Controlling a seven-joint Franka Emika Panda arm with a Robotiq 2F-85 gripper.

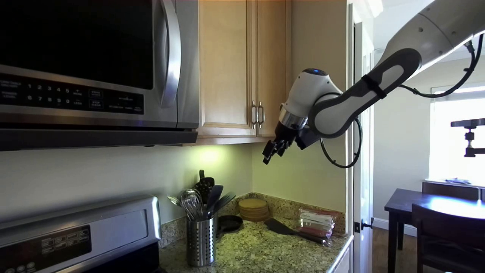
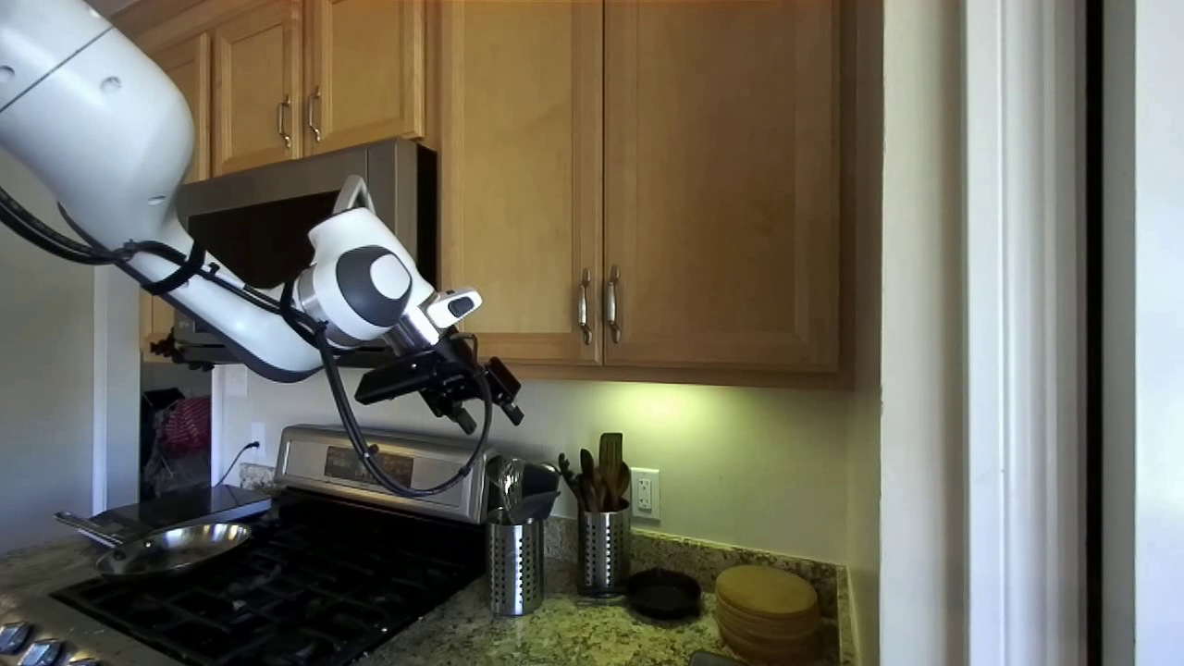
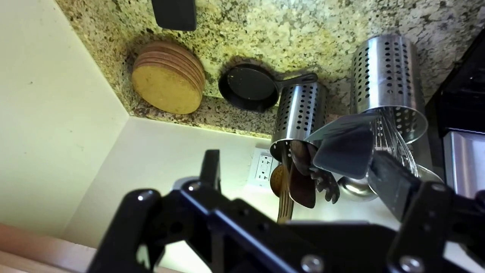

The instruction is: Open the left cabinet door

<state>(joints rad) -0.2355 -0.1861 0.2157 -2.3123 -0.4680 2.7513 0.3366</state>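
Note:
The left cabinet door (image 1: pixel 225 64) is light wood and closed; it also shows in an exterior view (image 2: pixel 520 185). Its metal handle (image 1: pixel 254 114) is upright at the door's lower right edge, also seen in an exterior view (image 2: pixel 584 307). The right door (image 2: pixel 721 176) beside it is closed too, with its own handle (image 2: pixel 612 305). My gripper (image 1: pixel 273 154) is open and empty, pointing downward, lower than the handles and apart from them; it also shows in an exterior view (image 2: pixel 490 418). In the wrist view its fingers (image 3: pixel 302 174) stand wide apart. Doors and handles are out of the wrist view.
The microwave (image 1: pixel 166 125) juts out beside the left door. Below stand steel utensil holders (image 2: pixel 515 566) (image 2: pixel 604 550), a small black pan (image 3: pixel 248 87) and stacked round boards (image 3: pixel 166 89) on the counter. A stove (image 2: pixel 277 583) adjoins it. A wall (image 1: pixel 318 45) bounds the cabinet's right.

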